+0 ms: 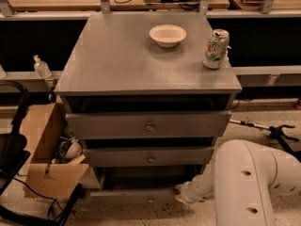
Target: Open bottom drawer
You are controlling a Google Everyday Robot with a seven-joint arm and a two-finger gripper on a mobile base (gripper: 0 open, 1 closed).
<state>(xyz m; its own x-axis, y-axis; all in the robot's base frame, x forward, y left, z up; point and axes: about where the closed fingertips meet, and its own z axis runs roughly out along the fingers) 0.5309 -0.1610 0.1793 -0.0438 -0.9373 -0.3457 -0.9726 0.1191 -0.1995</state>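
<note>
In the camera view, a grey wooden cabinet (146,65) was seen from above and in front, with three drawer fronts stacked below its flat top. The top drawer front (148,125) and the middle drawer front (149,156) each carried a small round knob at centre.

The bottom drawer (134,196) was seen lowest of the three, near the floor, its narrow front drawn out a little toward the near side, with a dark gap above it beneath the middle drawer. A small knob (150,201) was made out at its centre.

The white arm (249,182) was seen entering from the near right corner, its large rounded link filling that corner. The tool (180,195) was found at the right end of the bottom drawer front, low and close to the floor, touching or just beside that front; which of the two could not be told, nor could any hold on the drawer, though the tool was shut.

On the cabinet top a white bowl (168,35) was set toward the far side, and a soda can (216,49) stood upright near the right edge, apart from the bowl.

To the left of the cabinet an open cardboard box (47,154) was seen on the floor, and a clear bottle (41,67) stood farther back on the left.
</note>
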